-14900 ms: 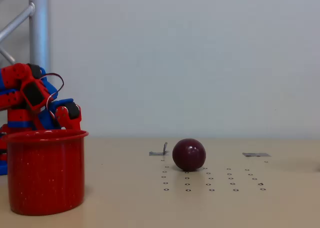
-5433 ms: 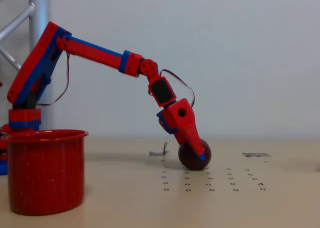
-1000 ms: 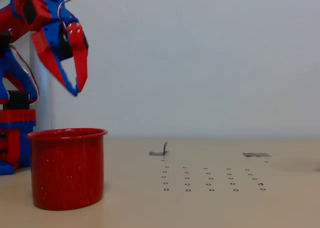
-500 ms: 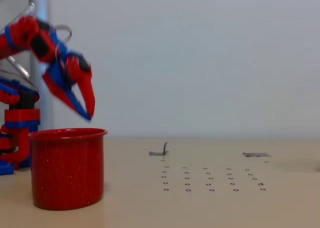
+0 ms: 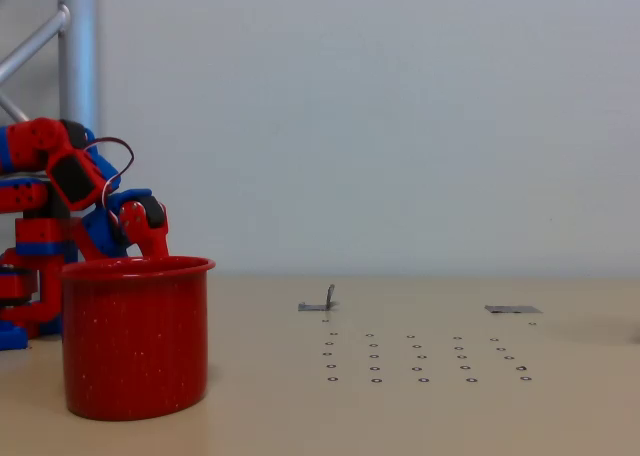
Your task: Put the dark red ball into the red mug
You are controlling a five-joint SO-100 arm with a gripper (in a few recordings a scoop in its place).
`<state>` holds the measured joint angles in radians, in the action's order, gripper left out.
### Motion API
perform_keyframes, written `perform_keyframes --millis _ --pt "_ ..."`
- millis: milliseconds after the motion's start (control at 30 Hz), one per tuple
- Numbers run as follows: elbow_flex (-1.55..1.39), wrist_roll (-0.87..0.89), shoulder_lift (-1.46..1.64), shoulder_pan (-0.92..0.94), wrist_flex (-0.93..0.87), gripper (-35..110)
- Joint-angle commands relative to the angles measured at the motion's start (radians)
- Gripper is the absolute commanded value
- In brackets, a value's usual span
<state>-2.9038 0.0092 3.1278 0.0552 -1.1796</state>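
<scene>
Pincer [image 5: 150, 244] behind one red mug [image 5: 135, 336]

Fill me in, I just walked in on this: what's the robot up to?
A red-and-blue arm is folded low at the left of the fixed view, its gripper dipping behind the rim of the red mug, fingertips hidden. Nothing is visibly held. The mug stands upright on the table, whose surface shows just small marks and tape bits. What is inside the mug cannot be seen.

The red mug [image 5: 135, 338] looks like speckled enamel, slightly glossy, with a rolled rim. The table [image 5: 450, 416] is matt, smooth beige; the arm [image 5: 60, 191] looks like hard red-and-blue plastic, the pole [image 5: 78, 51] brushed metal.
</scene>
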Motion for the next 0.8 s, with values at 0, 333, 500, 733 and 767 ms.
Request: perform_keyframes --millis 0,333,500,733,767 --pt "-0.054 -0.035 0.155 -0.032 -0.041 -2" --pt "-0.086 -0.055 0.169 -0.038 -0.069 -2" --pt "-0.084 -0.057 0.169 -0.038 -0.083 -2" --pt "-0.084 -0.063 0.169 -0.038 -0.083 -2" --pt "-0.084 -0.063 0.169 -0.038 -0.083 -2"
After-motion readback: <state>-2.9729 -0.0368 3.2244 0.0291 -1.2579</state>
